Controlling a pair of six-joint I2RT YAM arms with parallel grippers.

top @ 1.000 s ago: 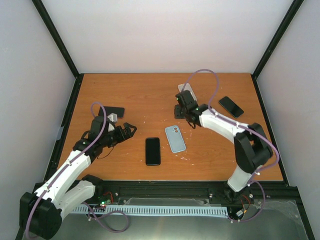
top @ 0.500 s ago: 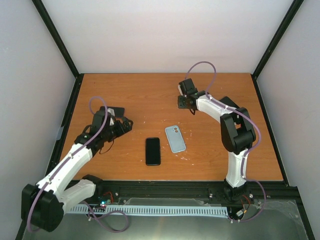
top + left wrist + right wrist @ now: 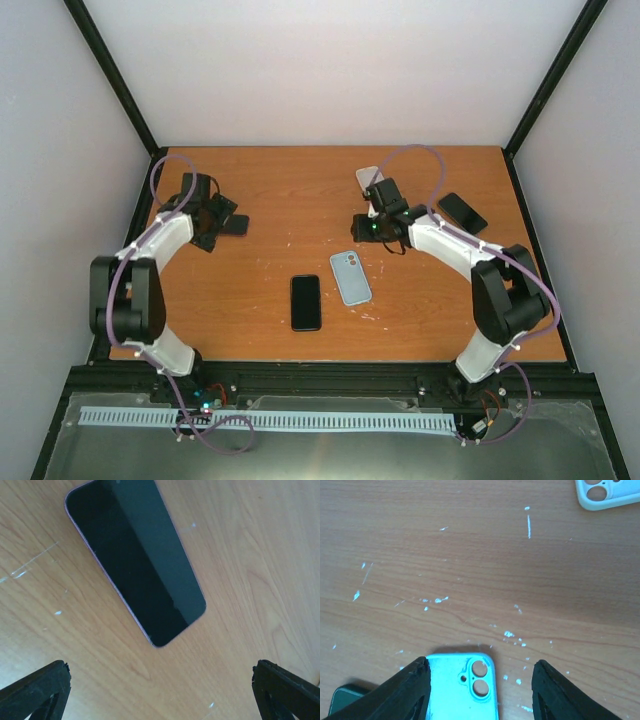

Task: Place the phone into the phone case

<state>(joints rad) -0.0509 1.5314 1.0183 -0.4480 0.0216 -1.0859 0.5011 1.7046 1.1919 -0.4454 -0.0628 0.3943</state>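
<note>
Phone [image 3: 135, 560] with a dark screen and a thin purplish edge lies flat on the table [image 3: 300, 190], just ahead of the left pincer [image 3: 160, 667]. That pincer is released, its black fingertips [image 3: 42, 685] spread to the two sides of the left wrist view with only bare wood between them. From above, this pincer [image 3: 218, 222] sits at the far left of the table, beside that phone [image 3: 237, 224].

The right pincer [image 3: 481, 664] is also released and grasps nothing. Its fingers [image 3: 405, 692] stand apart above the camera end of the light blue phone case [image 3: 460, 690], which lies flat with two round lens holes showing. A dark corner of the middle phone [image 3: 342, 700] shows at the lower left of that view, and a corner of the pale case [image 3: 607, 492] at the upper right.

Counted from above, there are three dark phones and two cases:
- the phone at the far left
- the middle phone [image 3: 306, 302], near the front edge and just left of the light blue phone case [image 3: 351, 278] but apart from it
- the third phone [image 3: 462, 213], toward the right edge
- the pale case [image 3: 368, 178], behind the right pincer [image 3: 372, 230]

No phone sits in a case. White scratches fleck the wood around the blue case, and any lettering on the phones or cases is too small to read.
</note>
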